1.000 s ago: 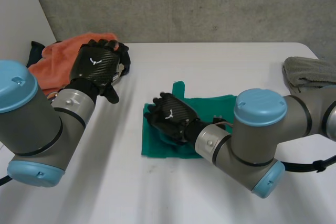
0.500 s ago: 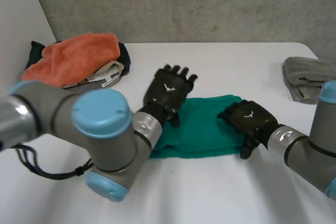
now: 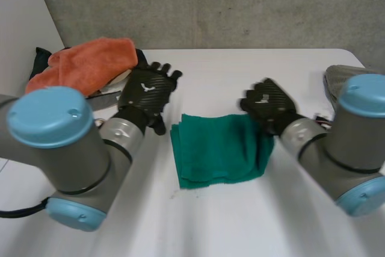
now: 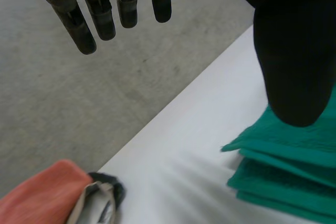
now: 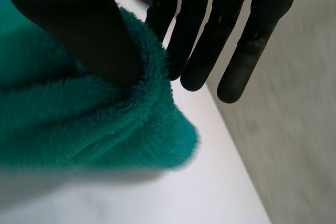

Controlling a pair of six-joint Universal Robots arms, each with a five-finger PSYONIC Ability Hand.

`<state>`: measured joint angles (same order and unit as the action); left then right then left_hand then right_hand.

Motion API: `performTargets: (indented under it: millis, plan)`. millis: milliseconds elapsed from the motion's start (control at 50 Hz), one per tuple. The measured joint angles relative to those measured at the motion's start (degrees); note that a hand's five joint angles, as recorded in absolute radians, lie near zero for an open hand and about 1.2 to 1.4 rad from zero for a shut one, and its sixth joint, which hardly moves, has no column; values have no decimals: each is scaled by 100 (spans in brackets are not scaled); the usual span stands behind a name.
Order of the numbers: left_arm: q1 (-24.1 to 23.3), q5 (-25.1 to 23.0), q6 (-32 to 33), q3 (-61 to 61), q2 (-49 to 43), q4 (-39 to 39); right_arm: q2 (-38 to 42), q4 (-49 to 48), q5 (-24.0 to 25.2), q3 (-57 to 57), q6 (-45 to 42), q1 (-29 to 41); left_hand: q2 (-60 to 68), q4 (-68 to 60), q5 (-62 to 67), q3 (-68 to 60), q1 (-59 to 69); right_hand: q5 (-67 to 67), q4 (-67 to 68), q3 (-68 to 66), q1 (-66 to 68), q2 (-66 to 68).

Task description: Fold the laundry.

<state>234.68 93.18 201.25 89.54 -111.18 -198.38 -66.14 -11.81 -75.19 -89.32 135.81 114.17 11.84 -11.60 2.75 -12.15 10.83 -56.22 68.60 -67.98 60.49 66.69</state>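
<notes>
A green towel [image 3: 216,151] lies folded in several layers in the middle of the white table [image 3: 222,70]. My right hand [image 3: 271,106] is at the towel's far right corner. In the right wrist view its thumb [image 5: 79,24] presses the fluffy green edge [image 5: 89,129] against the straight fingers [image 5: 194,51], pinching it. My left hand [image 3: 147,94] hovers just left of the towel's far left corner, fingers straight and apart, holding nothing. In the left wrist view the stacked green layers [image 4: 283,171] lie under its thumb [image 4: 294,51].
A pile of laundry with an orange towel [image 3: 90,61] on top sits at the table's far left, also seen as the orange towel [image 4: 42,192] beyond my left hand's fingers. A grey folded towel [image 3: 338,74] lies at the far right edge, partly behind my right arm.
The green towel, spread wide half a second ago, now lies narrower and folded over. My left hand has drawn back off it to the left. My right hand has closed on its right corner.
</notes>
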Motion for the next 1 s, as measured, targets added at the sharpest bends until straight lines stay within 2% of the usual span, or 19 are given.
performTargets:
  millis: [40,140,160,220,260,300,400,420,500,560,680,820,900,1000]
  plan:
    - [97,6,-14,118,142,15,12,-38,111,86,104,242,0,0,0,0,0,-11,0,0,0,0]
    - [341,11,-158,411,433,47,432,-165,1128,184,407,991,0,0,0,0,0,-35,2,-6,0,0]
    - [356,10,-184,428,447,48,467,-171,1195,184,422,1020,0,0,0,0,0,239,-318,390,-195,-361]
    - [398,4,-334,435,466,46,707,-217,1682,204,574,1160,0,0,0,0,0,3495,-3572,3530,-3027,-3534]
    - [398,2,-384,408,460,42,746,-229,1737,217,649,1148,0,0,0,0,0,4425,-4515,4462,-3967,-4547]
    - [366,-6,-547,218,398,25,747,-245,1688,256,1048,942,0,0,0,0,0,5360,-5593,5539,-4745,-5426]
    - [133,-13,-738,-311,68,19,429,-220,1268,214,2184,373,0,0,0,0,0,5361,-5657,5583,-4745,-5438]
    - [133,-13,-738,-311,68,19,429,-220,1268,214,2184,373,0,0,0,0,0,5361,-5657,5583,-4745,-5438]
    - [-246,-6,-813,-939,-459,79,-41,-123,800,74,3537,-178,0,0,0,0,0,5361,-5656,5583,-4745,-5438]
    - [-458,49,-833,-1248,-830,269,-164,130,688,95,3952,-367,0,0,0,0,0,5361,-5656,5583,-4745,-5438]
    - [-719,412,-941,-1469,-1265,765,70,899,700,495,4130,-454,0,0,0,0,0,5360,-5656,5583,-4745,-5438]
    - [-774,865,-1187,-1306,-1357,1241,904,1596,909,1284,3858,-328,0,0,0,0,0,5361,-5656,5583,-4745,-5438]
    - [-737,905,-1225,-1220,-1422,1443,1474,1889,1007,1677,3553,-190,0,0,0,0,0,5361,-5656,5583,-4745,-5438]
    - [-654,871,-1184,-1210,-1617,1648,1892,2113,881,1899,3010,-49,0,0,0,0,0,5361,-5656,5583,-4745,-5438]
